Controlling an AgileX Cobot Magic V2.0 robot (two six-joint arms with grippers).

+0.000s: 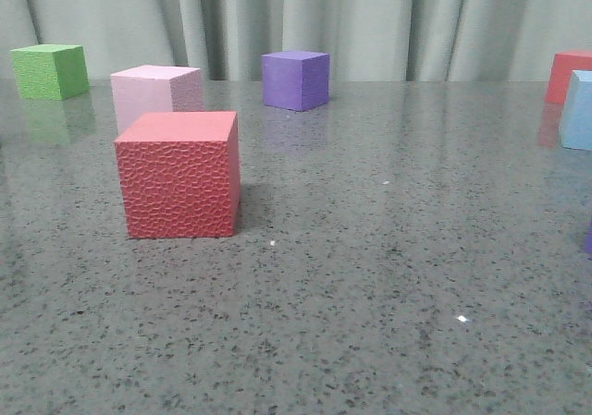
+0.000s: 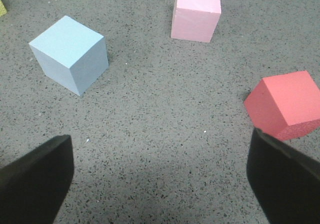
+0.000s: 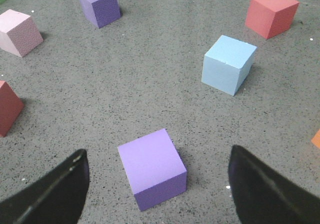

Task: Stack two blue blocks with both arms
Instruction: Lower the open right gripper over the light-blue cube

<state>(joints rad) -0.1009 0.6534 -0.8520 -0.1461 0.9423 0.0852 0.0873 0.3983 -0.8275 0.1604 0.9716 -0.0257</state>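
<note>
One blue block [image 2: 70,53] sits on the table in the left wrist view, ahead of my left gripper [image 2: 160,179] and off to one side. That gripper is open, with only bare table between its black fingers [image 2: 35,184]. A second blue block [image 3: 228,64] shows in the right wrist view, farther out than my right gripper [image 3: 157,189]; the front view shows it cut off at the right edge [image 1: 580,110]. The right gripper is open too, and a light purple cube [image 3: 152,168] lies untouched on the table in the gap between its fingers. Neither arm shows in the front view.
A red cube [image 1: 180,175] stands front left, with a pink cube [image 1: 155,91] behind it. A green cube [image 1: 51,70], a dark purple cube [image 1: 296,79] and another red cube [image 1: 569,75] line the back by the curtain. An orange cube's corner [image 3: 316,139] is cut off.
</note>
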